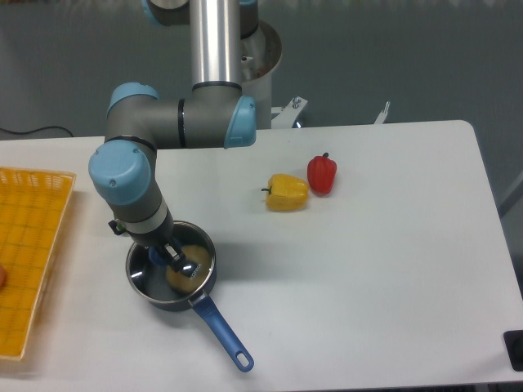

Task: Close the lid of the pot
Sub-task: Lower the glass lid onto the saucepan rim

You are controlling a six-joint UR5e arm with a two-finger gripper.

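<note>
You have the saucepan (170,273) at the front left of the white worktop (368,269), its long blue handle (221,331) running toward the front edge and to the right, the hole at its end showing. The glass lid (159,278) lies over the saucepan's mouth, its metal rim roughly matching the pan's rim; whether it sits fully seated you cannot tell. Something pale yellowish shows through the glass. The gripper (170,256) reaches down onto the middle of the lid, where a bit of blue knob (158,256) peeks out beside it. The jaws are too small and dark to judge, so you cannot tell if they grip the knob. A yellow bell pepper (287,193) and a red bell pepper (322,173) lie touching, well apart to the right. A yellow basket (29,245) sits at the left edge
</note>
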